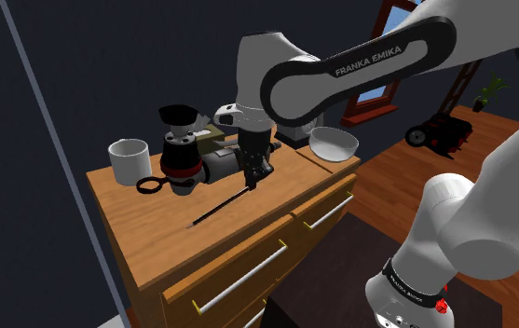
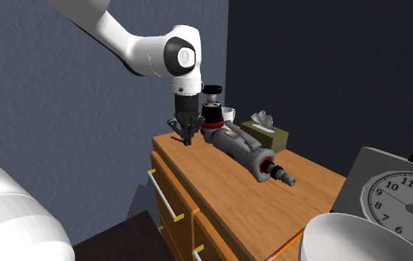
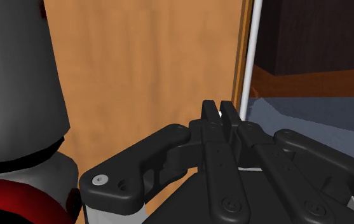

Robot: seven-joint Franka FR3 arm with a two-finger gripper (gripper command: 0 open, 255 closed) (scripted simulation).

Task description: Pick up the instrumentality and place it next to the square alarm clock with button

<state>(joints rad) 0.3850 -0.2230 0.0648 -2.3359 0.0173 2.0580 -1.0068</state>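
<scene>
Gripper is clenching tight at the end of the thin black rod!
The rod is lying slantwise on the wooden dresser, near its front edge and just beside the grey power tool. The fingertips are pressing together, but I cannot tell whether they are pinching it. The square clock is sitting well apart, at the other end.

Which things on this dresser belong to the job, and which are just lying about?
Job: stick, its end at the pincer; clock.
Lying about: mug; grinder; grey power tool; tissue box; bowl.
</scene>
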